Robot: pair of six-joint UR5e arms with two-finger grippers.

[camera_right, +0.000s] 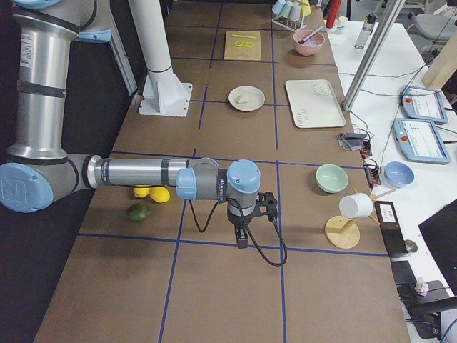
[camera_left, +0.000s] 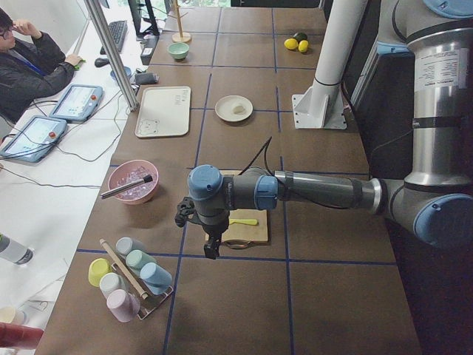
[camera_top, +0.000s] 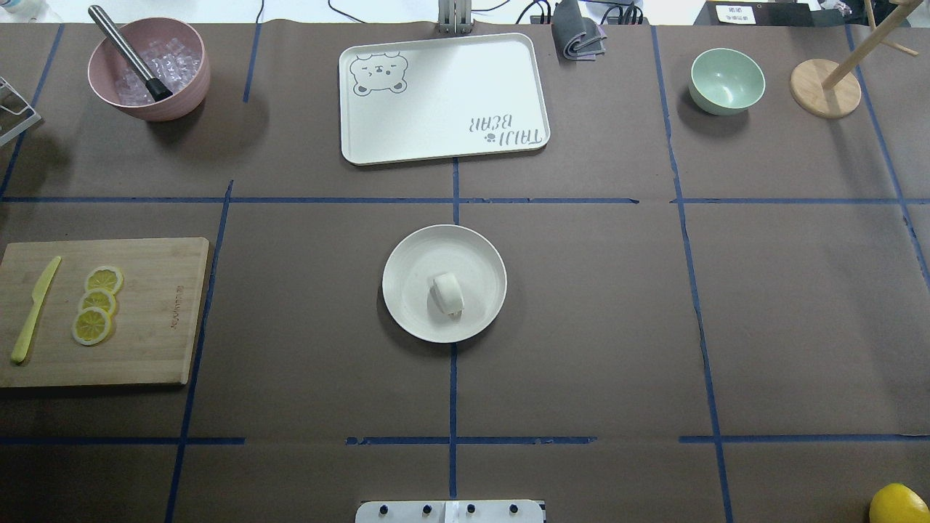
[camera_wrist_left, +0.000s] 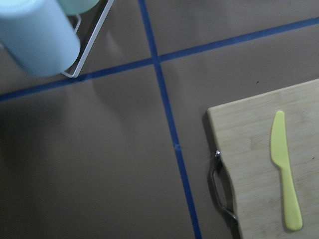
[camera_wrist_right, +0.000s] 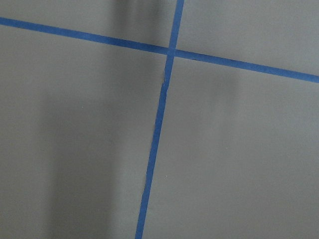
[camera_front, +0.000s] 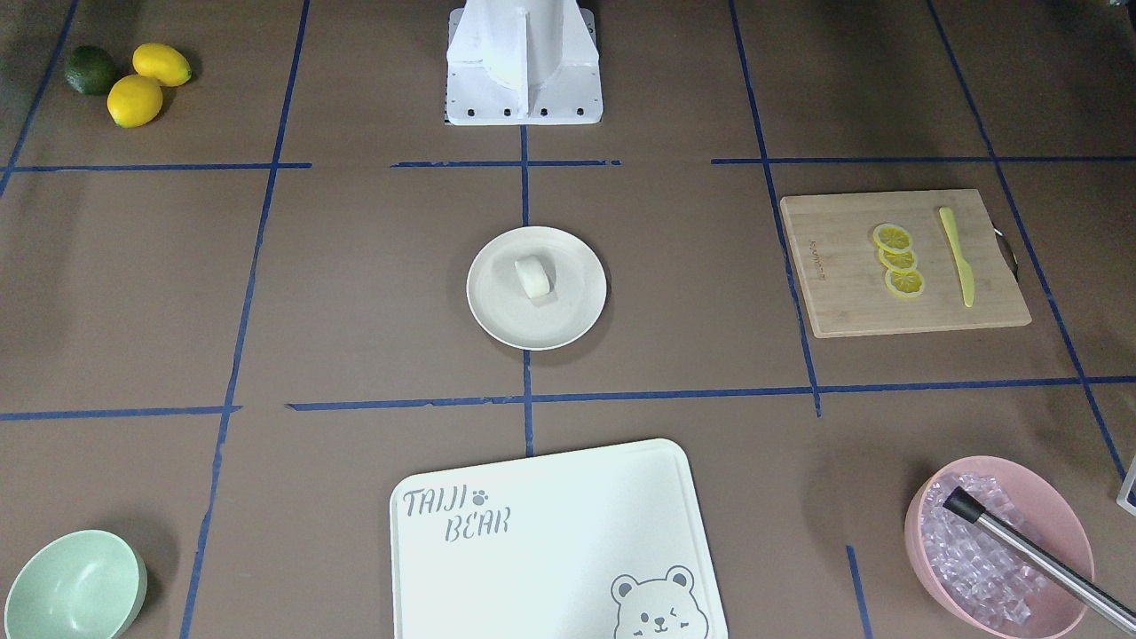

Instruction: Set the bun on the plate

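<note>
The small white bun (camera_front: 533, 276) lies on the round cream plate (camera_front: 497, 319) at the table's centre, a little toward the robot's side of the plate's middle. The overhead view shows the same bun (camera_top: 448, 293) on the plate (camera_top: 407, 312), with no arm near it. My left gripper (camera_left: 212, 248) hangs over the table's left end beside the wooden board, far from the plate; I cannot tell whether it is open or shut. My right gripper (camera_right: 243, 239) hangs over the table's right end near the mint bowl; its state cannot be told either.
A wooden cutting board (camera_top: 145, 349) holds three lemon slices (camera_top: 96, 303) and a yellow knife (camera_top: 33, 311). Also here: a pink bowl of ice (camera_top: 174, 102) with a metal tool, the bear-printed board (camera_top: 443, 102), a mint bowl (camera_top: 726, 80), lemons and a lime (camera_front: 133, 75). A person (camera_left: 29, 63) sits beside the table.
</note>
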